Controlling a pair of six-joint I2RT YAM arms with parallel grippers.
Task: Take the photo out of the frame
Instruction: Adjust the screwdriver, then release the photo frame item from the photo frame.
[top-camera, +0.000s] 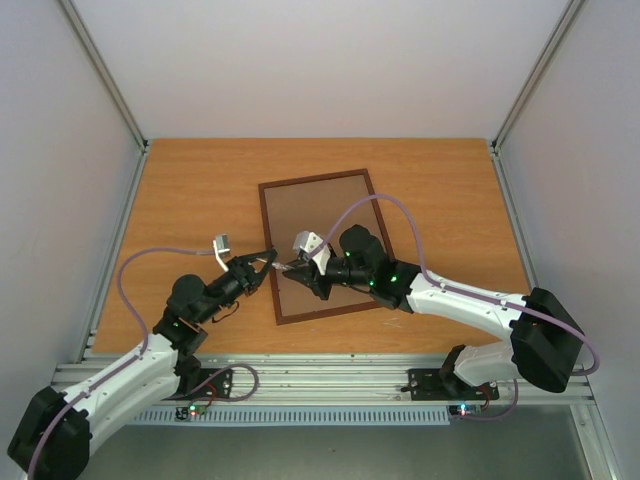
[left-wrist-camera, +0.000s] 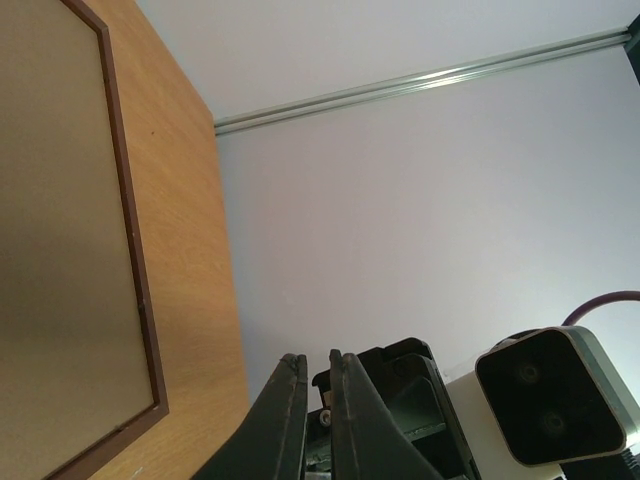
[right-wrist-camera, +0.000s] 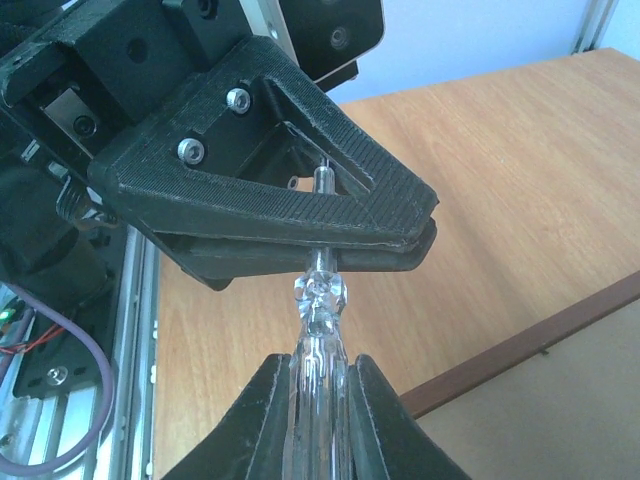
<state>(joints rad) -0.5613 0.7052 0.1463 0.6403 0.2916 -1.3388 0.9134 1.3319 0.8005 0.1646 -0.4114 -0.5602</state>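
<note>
The frame (top-camera: 322, 205) lies flat on the wooden table with its plain brown back up; it also shows in the left wrist view (left-wrist-camera: 60, 250) and the right wrist view (right-wrist-camera: 575, 400). The photo is hidden. My right gripper (top-camera: 287, 267) (right-wrist-camera: 318, 362) is shut on the clear plastic handle of a screwdriver (right-wrist-camera: 320, 300), held above the frame, just inside its left edge. My left gripper (top-camera: 267, 262) (left-wrist-camera: 318, 358) faces it. Its fingers (right-wrist-camera: 300, 215) are pinched on the screwdriver's metal shaft. The two grippers meet tip to tip above the table.
The table (top-camera: 200, 190) has white walls on three sides and a metal rail (top-camera: 330, 375) along the near edge. The right wrist camera (left-wrist-camera: 555, 395) sits close in front of my left gripper. Cables loop over both arms.
</note>
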